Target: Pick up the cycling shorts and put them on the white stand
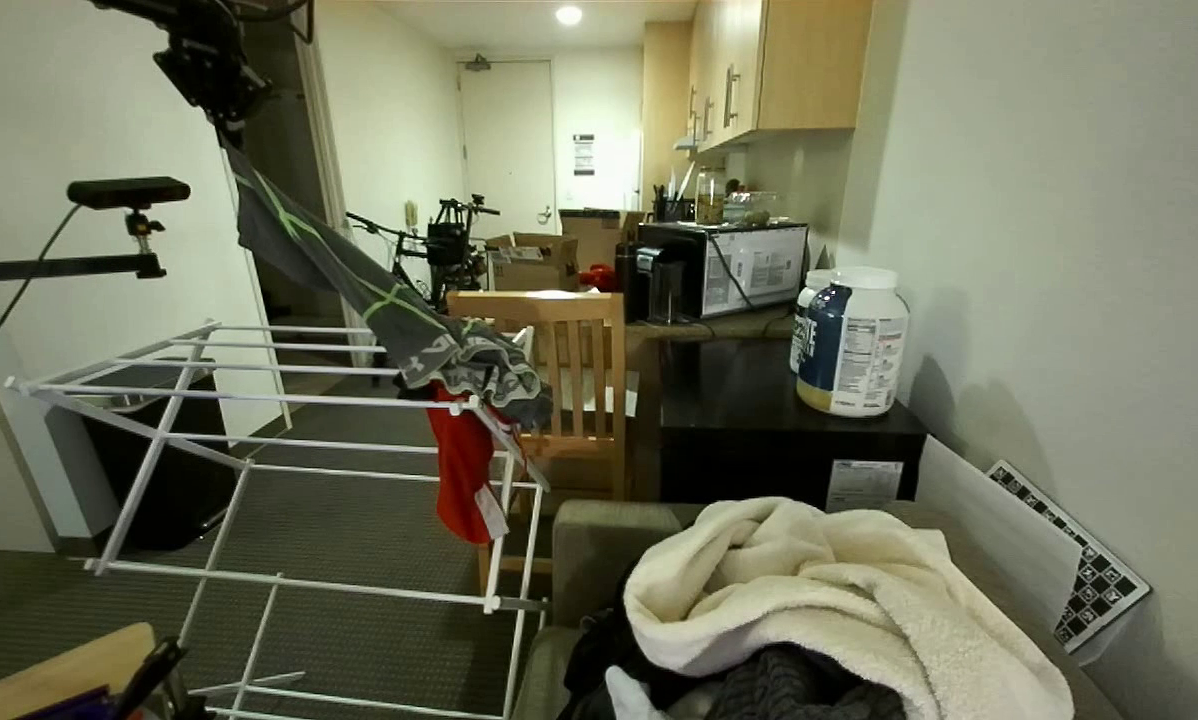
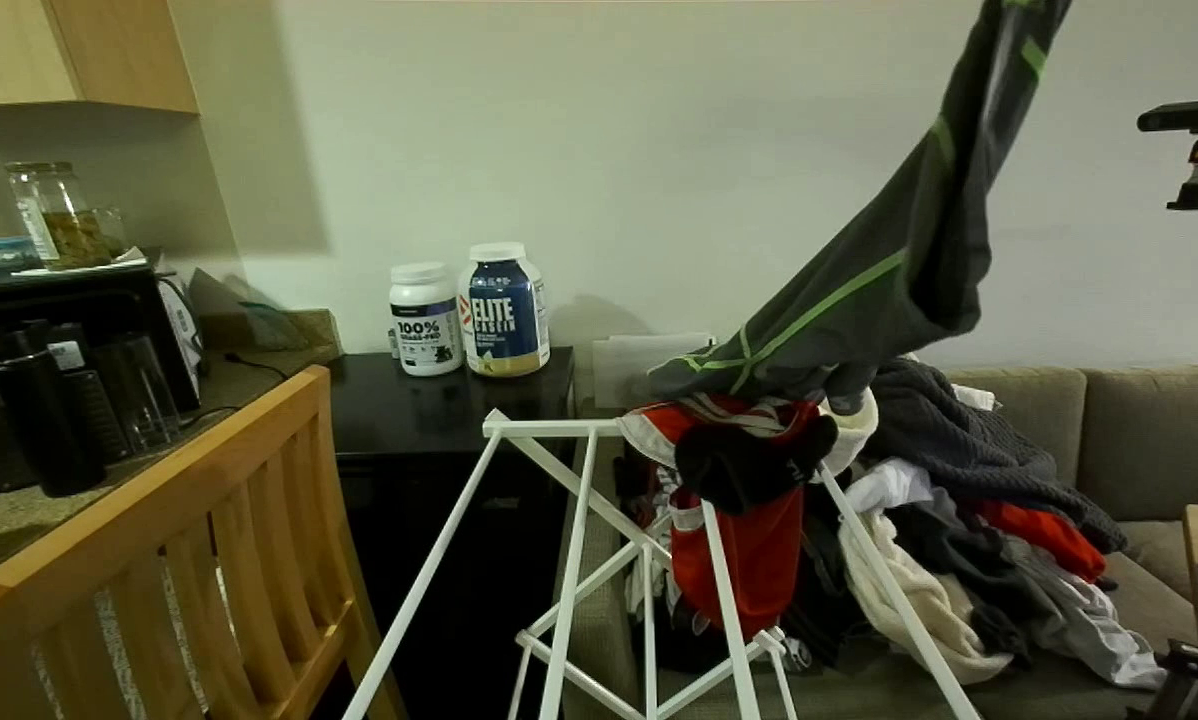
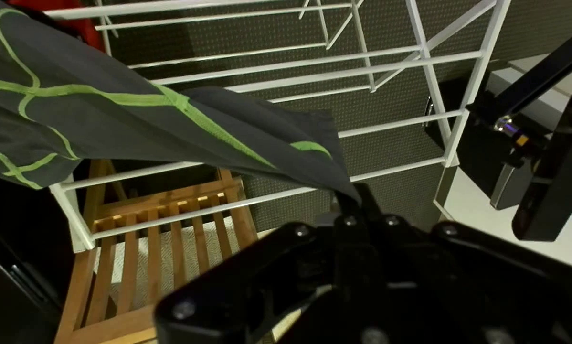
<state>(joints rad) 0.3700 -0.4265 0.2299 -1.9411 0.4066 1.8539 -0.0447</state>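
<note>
Grey, green-striped cloth shorts are clamped in the black claw. They are best lowered inward from one corner of the white wire rack.

The cycling shorts (grey, green-lined) slant upward above the white stand.

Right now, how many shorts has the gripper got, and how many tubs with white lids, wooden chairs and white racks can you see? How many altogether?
Shorts in the gripper: 1
Tubs: 2
Chair: 1
Rack: 1
Total: 5
</note>
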